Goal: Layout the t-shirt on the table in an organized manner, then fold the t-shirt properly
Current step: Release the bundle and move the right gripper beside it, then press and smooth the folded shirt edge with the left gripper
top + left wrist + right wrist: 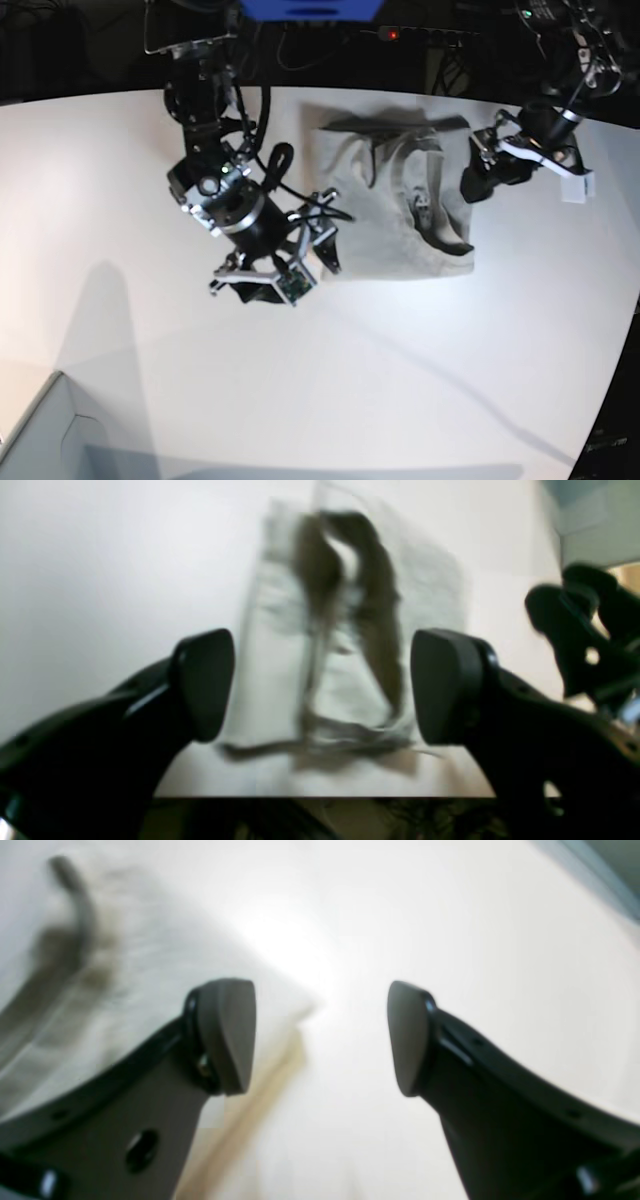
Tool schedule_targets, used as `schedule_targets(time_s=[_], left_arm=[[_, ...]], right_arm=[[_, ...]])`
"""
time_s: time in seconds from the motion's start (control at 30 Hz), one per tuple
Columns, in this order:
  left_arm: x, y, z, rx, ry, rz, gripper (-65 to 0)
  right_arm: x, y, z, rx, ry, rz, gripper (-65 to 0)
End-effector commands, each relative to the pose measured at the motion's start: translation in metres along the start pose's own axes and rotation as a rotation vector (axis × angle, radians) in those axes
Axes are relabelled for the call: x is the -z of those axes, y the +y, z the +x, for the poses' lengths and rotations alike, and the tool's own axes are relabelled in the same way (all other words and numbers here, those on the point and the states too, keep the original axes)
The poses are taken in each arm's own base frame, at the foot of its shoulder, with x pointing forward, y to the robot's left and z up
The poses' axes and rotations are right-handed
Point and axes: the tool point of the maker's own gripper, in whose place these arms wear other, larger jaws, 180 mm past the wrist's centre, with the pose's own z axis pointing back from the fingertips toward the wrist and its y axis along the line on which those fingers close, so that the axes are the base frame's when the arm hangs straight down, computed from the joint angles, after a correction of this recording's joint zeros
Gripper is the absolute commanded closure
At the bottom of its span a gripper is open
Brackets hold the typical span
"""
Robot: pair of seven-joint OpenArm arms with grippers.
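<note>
The t-shirt [395, 200] lies on the tabletop [120, 180] as a roughly squared, partly folded bundle between the two arms; the left pincer [322, 685] hovers just off one side edge with its jaws spread wide and nothing between them, the cloth lying ahead of and below its tips; the right pincer [325, 243] sits at the opposite side, near the lower corner, jaws likewise apart and empty, with bare tabletop beyond its tips and the cloth off to its left in its own wrist view.

The risk, as I judge it: the top layers look loose and rumpled, with dark creases across the middle, so a pinch taken too shallow would catch one layer only and drag the fold open; a pinch taken too deep could shift the whole bundle sideways.

The bundle's longer side seems to run from the far edge of the tabletop towards the near one, though it is close to square; the wrist views are too blurred to show which way the collar points.
</note>
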Motion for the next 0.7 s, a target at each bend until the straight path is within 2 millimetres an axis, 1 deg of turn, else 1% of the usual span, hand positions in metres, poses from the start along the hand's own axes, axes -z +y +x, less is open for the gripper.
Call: schedule_targets(time_s=[0.0,0.07,0.1,0.17,0.23,0.33,0.4,0.57,0.63,0.67], left_arm=[[-0.004,0.000,0.001,0.015,-0.016,0.014,-52.8],[0.004,-0.005,-0.015,0.023,0.030,0.029,-52.8],[0.008,-0.011,-0.021,0.042,0.052,0.022,-52.8],[0.017,-0.019,-0.036,0.068,0.104,0.006,-52.8],[0.021,-0.020,-0.043,0.068,0.128,0.001,-52.8],[0.028,-0.020,-0.060,0.049,0.177,-0.012,-52.8],[0.034,-0.023,-0.062,0.043,0.186,-0.024,-52.7],[0.040,-0.016,-0.080,0.004,0.234,-0.019,-52.7],[0.043,-0.016,-0.080,-0.001,0.237,-0.021,-52.7],[0.044,-0.012,-0.078,0.003,0.239,-0.017,-52.6]], right_arm=[[-0.002,-0.007,0.020,0.007,-0.068,-0.017,-38.5],[-0.005,-0.019,0.016,0.018,-0.061,-0.047,-38.5],[-0.005,-0.020,0.016,0.020,-0.061,-0.052,-38.5],[-0.006,-0.022,0.015,0.022,-0.059,-0.055,-38.5],[-0.006,-0.022,0.014,0.024,-0.056,-0.056,-38.5],[-0.007,-0.020,0.011,0.027,-0.051,-0.053,-38.5],[-0.007,-0.020,0.011,0.028,-0.050,-0.053,-38.5],[-0.007,-0.020,0.010,0.028,-0.050,-0.054,-38.5],[-0.007,-0.020,0.010,0.028,-0.050,-0.054,-38.5],[-0.007,-0.020,0.010,0.027,-0.049,-0.054,-38.5]])
